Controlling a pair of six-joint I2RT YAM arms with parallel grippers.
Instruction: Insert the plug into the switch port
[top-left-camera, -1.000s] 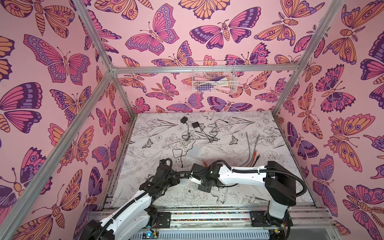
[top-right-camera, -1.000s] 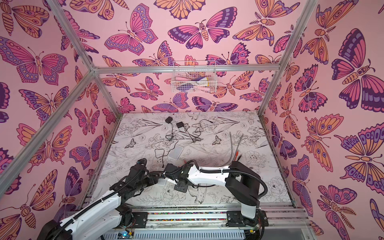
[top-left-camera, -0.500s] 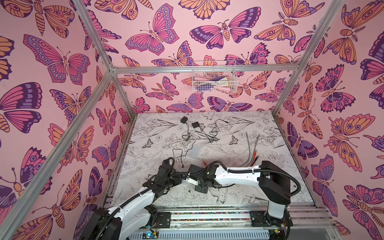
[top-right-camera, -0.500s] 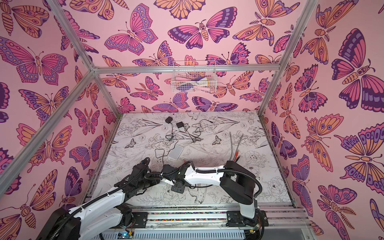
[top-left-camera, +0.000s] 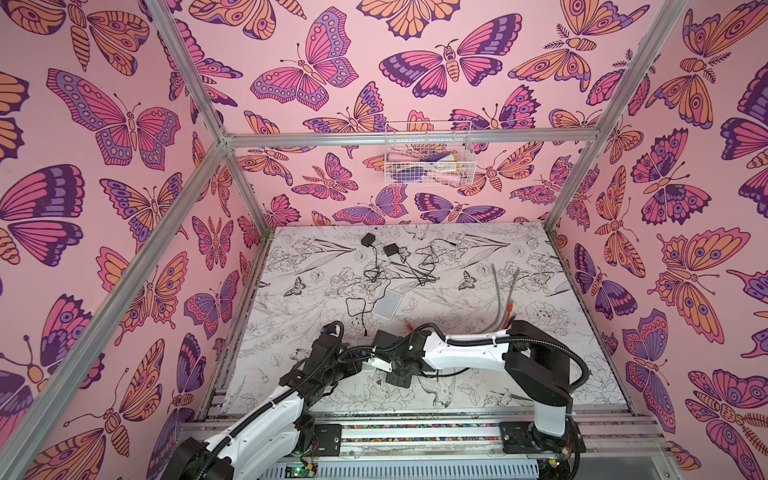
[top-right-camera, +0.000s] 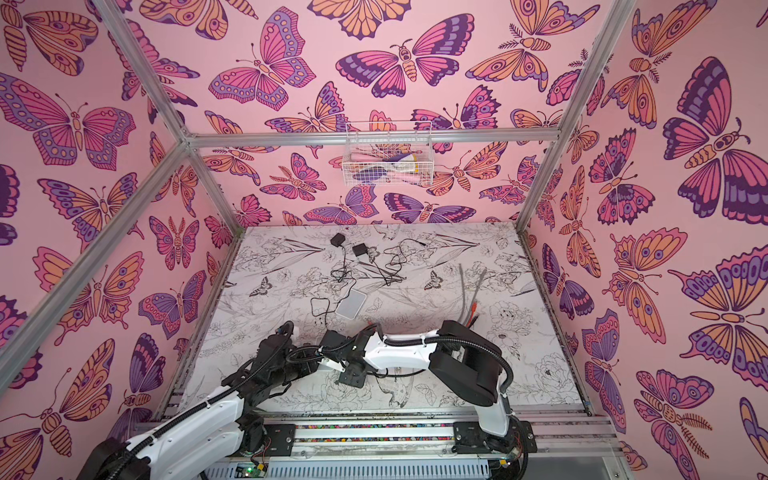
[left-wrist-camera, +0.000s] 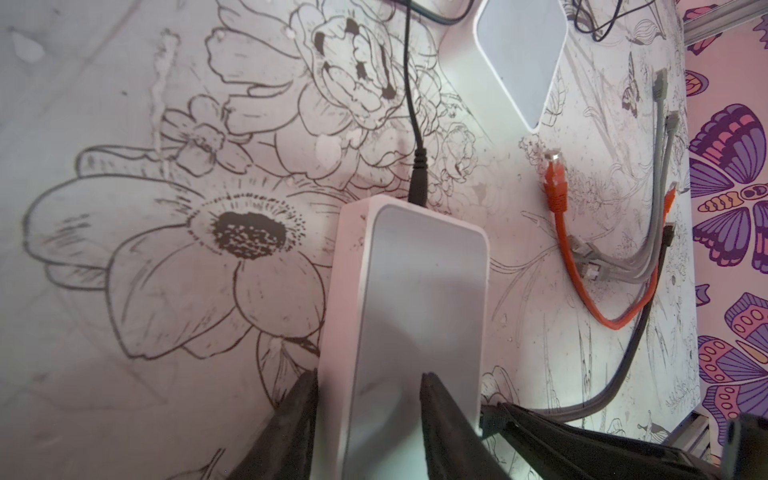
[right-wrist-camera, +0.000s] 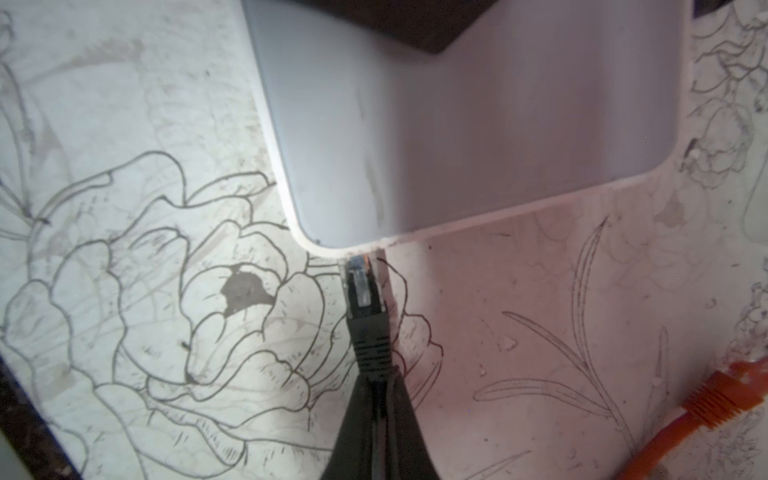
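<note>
while the right gripper (right-wrist-camera: 376, 399) was closed tight on the black plug (right-wrist-camera: 365, 311), the plug tip sat at the white switch (right-wrist-camera: 457, 124) edge, not visibly seated. the left gripper (left-wrist-camera: 368, 395) pinched the switch, apparently bracing it against the push. spare cables (left-wrist-camera: 559, 195) lay on the floral mat (top-left-camera: 457, 299); butterfly walls (top-left-camera: 332, 62) enclosed the cell.

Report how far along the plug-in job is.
Done: left hand holds the switch; right hand grips the black plug. In hand: plug tip meets the switch's edge, its body fully outside. Remaining: push it in until seated; the port itself is hidden.
</note>
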